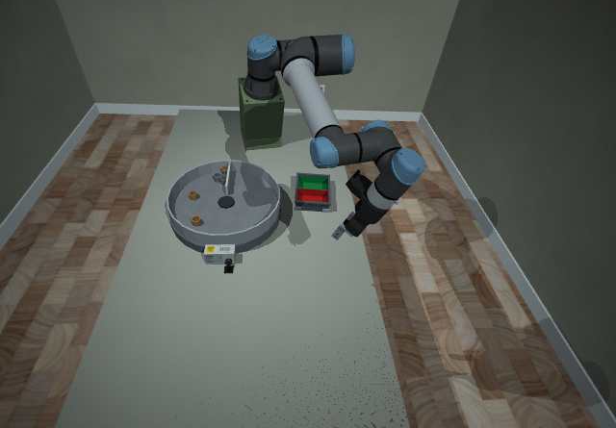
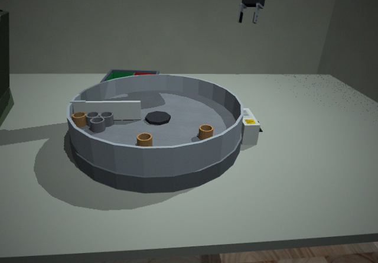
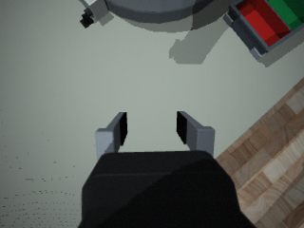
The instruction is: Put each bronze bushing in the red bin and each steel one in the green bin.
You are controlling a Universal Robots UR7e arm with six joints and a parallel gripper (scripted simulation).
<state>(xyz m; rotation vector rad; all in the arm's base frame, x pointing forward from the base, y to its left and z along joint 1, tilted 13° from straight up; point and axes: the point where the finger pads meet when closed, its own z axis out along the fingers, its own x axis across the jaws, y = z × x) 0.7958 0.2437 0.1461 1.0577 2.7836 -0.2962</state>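
Observation:
The grey round turntable (image 1: pixel 223 222) (image 2: pixel 186 110) (image 3: pixel 161 14) carries six bushings. One bronze bushing (image 1: pixel 193 195) (image 2: pixel 144 140) and another bronze bushing (image 1: pixel 196 220) (image 2: pixel 205 132) stand apart. A third bronze bushing (image 1: pixel 224 168) (image 2: pixel 79 119) is near the white plate, beside a cluster of three steel bushings (image 1: pixel 217 177) (image 2: pixel 97 126). The red bin (image 1: pixel 313 195) (image 2: pixel 146 74) (image 3: pixel 263 21) and green bin (image 1: pixel 313 183) (image 2: pixel 121 75) (image 3: pixel 291 11) show no bushings in their visible parts. My gripper (image 1: pixel 341 229) (image 2: pixel 247 21) (image 3: pixel 152 122) is open and empty, high above the table, away from the turntable and bins.
A white upright plate (image 1: pixel 228 180) (image 2: pixel 113 109) reaches inward from the turntable's rim. A dark hub (image 1: pixel 226 201) (image 2: pixel 157 117) is at its centre. A white labelled box (image 1: pixel 218 254) (image 2: pixel 250 133) with a small black part stands against the outer wall.

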